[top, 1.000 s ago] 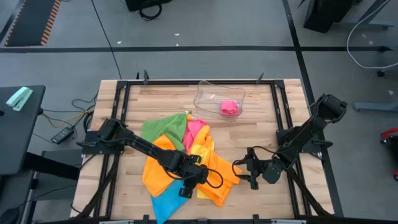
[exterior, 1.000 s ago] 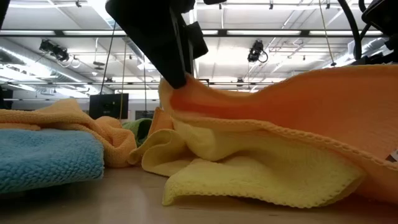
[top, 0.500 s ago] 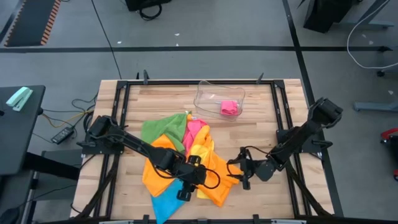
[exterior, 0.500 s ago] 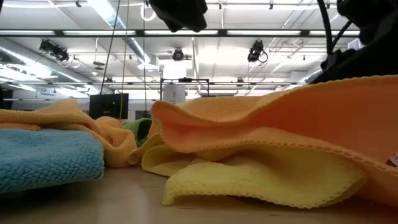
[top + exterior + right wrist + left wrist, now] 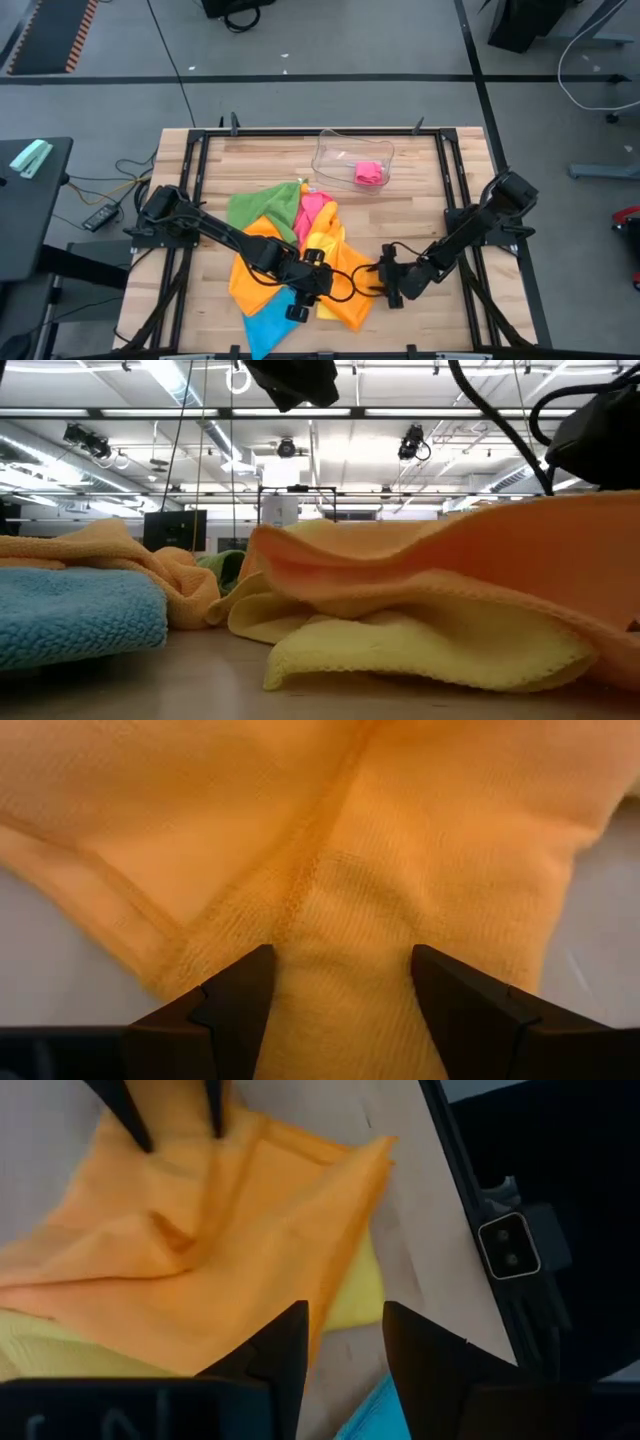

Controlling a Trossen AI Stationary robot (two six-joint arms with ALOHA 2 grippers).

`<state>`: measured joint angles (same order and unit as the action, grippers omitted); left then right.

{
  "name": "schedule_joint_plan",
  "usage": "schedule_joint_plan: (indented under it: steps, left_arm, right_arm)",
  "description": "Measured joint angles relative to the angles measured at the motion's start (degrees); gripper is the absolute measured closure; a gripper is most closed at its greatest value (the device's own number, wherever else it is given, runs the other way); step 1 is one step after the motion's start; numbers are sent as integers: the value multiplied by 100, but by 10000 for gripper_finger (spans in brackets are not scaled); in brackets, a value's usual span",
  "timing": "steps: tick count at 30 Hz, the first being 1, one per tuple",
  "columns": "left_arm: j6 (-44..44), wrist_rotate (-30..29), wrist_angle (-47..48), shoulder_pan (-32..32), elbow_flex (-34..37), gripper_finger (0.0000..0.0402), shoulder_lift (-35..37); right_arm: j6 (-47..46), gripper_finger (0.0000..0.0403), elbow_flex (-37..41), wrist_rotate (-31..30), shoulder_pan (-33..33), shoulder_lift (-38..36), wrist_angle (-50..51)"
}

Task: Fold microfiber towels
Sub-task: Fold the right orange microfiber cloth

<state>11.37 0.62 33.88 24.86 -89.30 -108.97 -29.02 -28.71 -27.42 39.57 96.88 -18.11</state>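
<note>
The wooden table is covered by bright towels. The orange towel is straddled by the right pincer, spread wide. The left pincer is held apart, empty, above it.

Towels: soft matt microfiber cloth, nubby pile, stitched hems; worktop: pale wood planks, matt, visible grain; tray: clear glossy plastic; frame: black matt metal.

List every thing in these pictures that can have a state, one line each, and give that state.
Orange microfiber towel: rumpled, unfolded, lying over the yellow one.
Yellow microfiber towel: crumpled under the orange.
Blue microfiber towel: unfolded, at the table's near edge.
Green microfiber towel: spread, unfolded.
Pink microfiber towel: bunched in the pile between the green and yellow ones.
Left gripper: open, above the pile, holding nothing.
Right gripper: open, straddling the orange towel's edge.
</note>
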Motion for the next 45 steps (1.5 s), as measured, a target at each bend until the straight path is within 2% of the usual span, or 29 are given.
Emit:
schedule_joint_plan:
  steps: [4,10,15,18,22,27,31,36,38,45]
  left_arm:
    - [-257,-1,-207,-7,0,270,-3]
    - [-882,-82,-1167,-72,-2,276,-50]
    - [-1056,-390,-1545,-136,0,274,-137]
    - [-1050,-839,-1522,-200,6,276,-277]
    - [-731,-1268,-1494,-323,1,282,-521]
    - [-446,-1366,-1214,-525,2,285,-868]
    - [-370,-1658,-1033,-705,-2,283,-1130]
    - [-108,-1668,-260,-845,0,288,-1371]
    - [-24,-1655,81,-840,9,291,-1373]
    - [-51,-1670,250,-689,83,292,-1370]
  right_arm:
    - [-356,155,-4,-22,-68,-512,1402]
    - [-94,155,44,-53,-599,-1574,3312]
    - [-190,155,-62,-98,-1008,-2631,4369]
    - [-230,155,-216,-115,-1005,-3179,4414]
    - [-92,155,-249,-91,-778,-3489,3629]
    - [-122,155,-234,-54,-323,-3070,2706]
    - [-281,155,-234,-393,-63,-2195,1959]
    - [-570,155,-239,-497,76,-1124,1091]
    - [-708,155,-242,-500,86,-815,1036]
    - [-937,155,-240,-459,-4,-170,816]
